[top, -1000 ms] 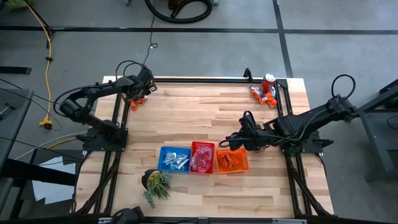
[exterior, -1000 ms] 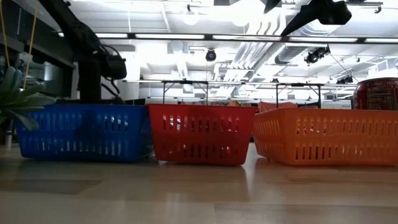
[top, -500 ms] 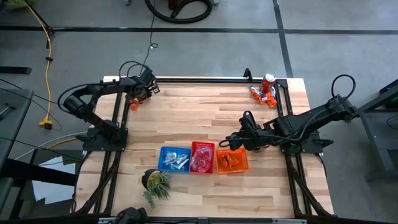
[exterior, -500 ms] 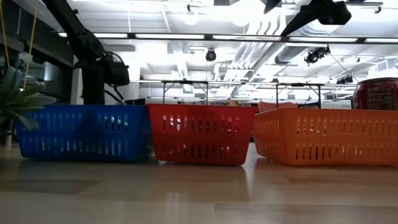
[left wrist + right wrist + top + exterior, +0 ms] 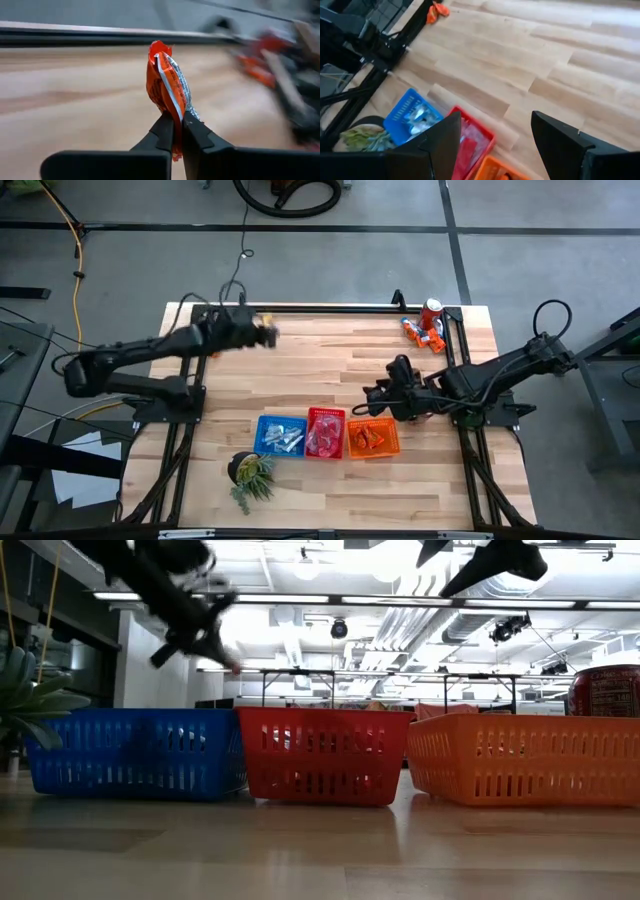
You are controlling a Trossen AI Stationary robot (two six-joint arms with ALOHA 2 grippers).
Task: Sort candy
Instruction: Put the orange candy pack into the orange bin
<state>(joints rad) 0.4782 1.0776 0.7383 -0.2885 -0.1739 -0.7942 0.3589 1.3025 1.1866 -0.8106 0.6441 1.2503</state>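
Left gripper [image 5: 178, 131] raised above table's far left, fingers clamped on orange candy packet [image 5: 167, 82]: crinkly wrapper, silver-white seam, standing upright between tips. More orange candy [image 5: 437, 10] lies at table's far-left edge. Potted plant [image 5: 249, 472] at near edge. Slotted plastic baskets in row: blue basket [image 5: 279, 435] with silvery packets, red basket [image 5: 324, 433] with pink ones, orange basket [image 5: 372, 439] with orange ones. Right gripper [image 5: 372, 393] above orange basket, fingers spread wide, empty. Red soda can [image 5: 428, 323] at far-right corner.
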